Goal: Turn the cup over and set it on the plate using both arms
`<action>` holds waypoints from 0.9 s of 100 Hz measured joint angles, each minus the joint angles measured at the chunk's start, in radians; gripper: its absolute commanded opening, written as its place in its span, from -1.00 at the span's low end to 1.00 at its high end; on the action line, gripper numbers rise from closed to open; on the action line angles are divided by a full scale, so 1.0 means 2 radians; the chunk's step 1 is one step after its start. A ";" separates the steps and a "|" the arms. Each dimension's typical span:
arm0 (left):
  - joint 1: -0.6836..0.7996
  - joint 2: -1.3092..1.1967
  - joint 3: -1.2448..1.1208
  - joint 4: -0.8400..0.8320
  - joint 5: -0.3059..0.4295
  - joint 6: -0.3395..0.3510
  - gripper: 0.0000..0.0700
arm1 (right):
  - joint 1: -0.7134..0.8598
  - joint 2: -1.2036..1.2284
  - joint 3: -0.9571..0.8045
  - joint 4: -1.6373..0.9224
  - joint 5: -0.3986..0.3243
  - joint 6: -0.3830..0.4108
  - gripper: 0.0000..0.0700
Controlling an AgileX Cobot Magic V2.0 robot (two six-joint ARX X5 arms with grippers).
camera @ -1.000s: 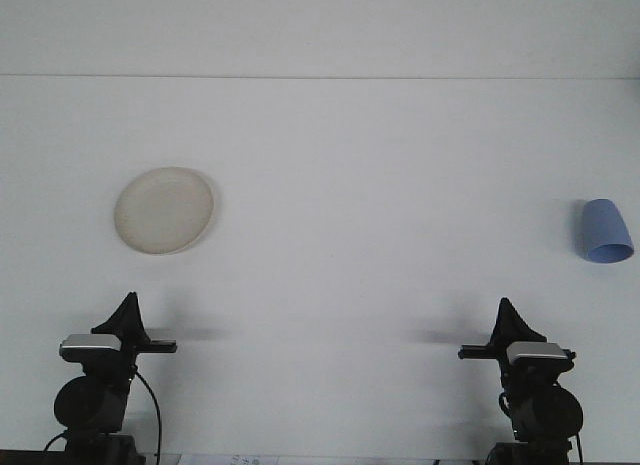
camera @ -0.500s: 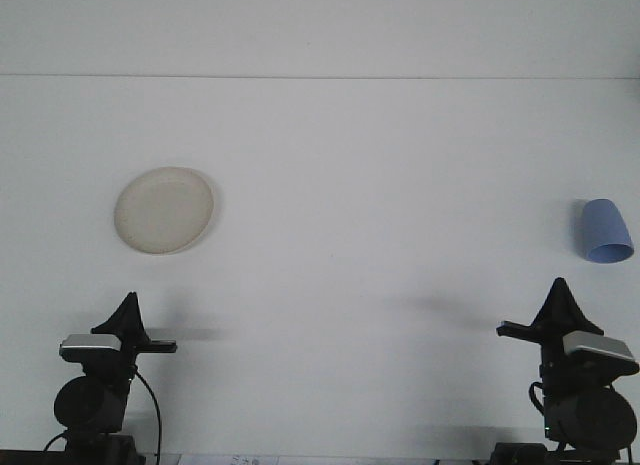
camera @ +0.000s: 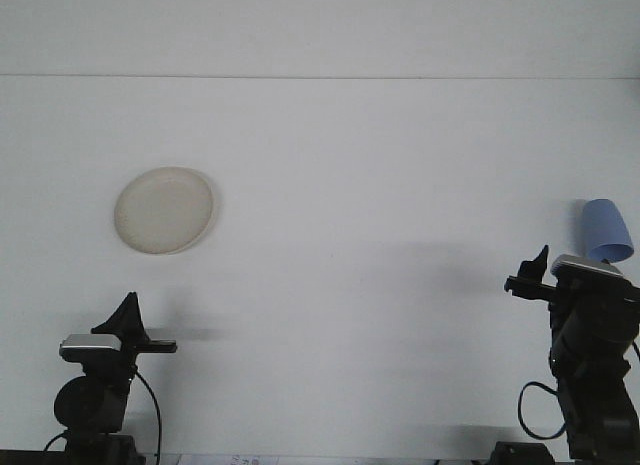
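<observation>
light: bright, even | shadows: soft, faint on table (camera: 330,285) | focus: slightly soft

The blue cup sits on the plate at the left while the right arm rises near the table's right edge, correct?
Not quite. The front view shows the blue cup on the table at far right, apart from the plate; the right arm is just below it.

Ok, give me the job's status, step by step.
Done: nothing. The blue cup is on its side at the table's right edge, the plate empty.
In hand: the right hand has risen toward the cup; the left hand waits.
Left: grasp, flip, place on plate.
</observation>
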 measured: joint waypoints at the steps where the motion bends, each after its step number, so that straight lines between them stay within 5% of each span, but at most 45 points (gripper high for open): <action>1: 0.000 0.000 0.000 0.000 0.000 0.000 -0.96 | -0.002 0.003 0.000 0.000 0.001 -0.002 0.60; 25: 0.000 0.000 0.000 0.000 0.000 0.000 -0.96 | -0.091 0.065 0.000 0.001 0.006 -0.031 0.60; 41: 0.000 0.000 0.000 0.000 0.000 0.000 -0.97 | -0.162 0.126 0.000 0.020 -0.022 -0.046 0.59; 90: 0.000 0.000 0.000 0.000 0.000 0.000 -0.96 | -0.315 0.303 0.000 0.149 -0.159 -0.120 0.40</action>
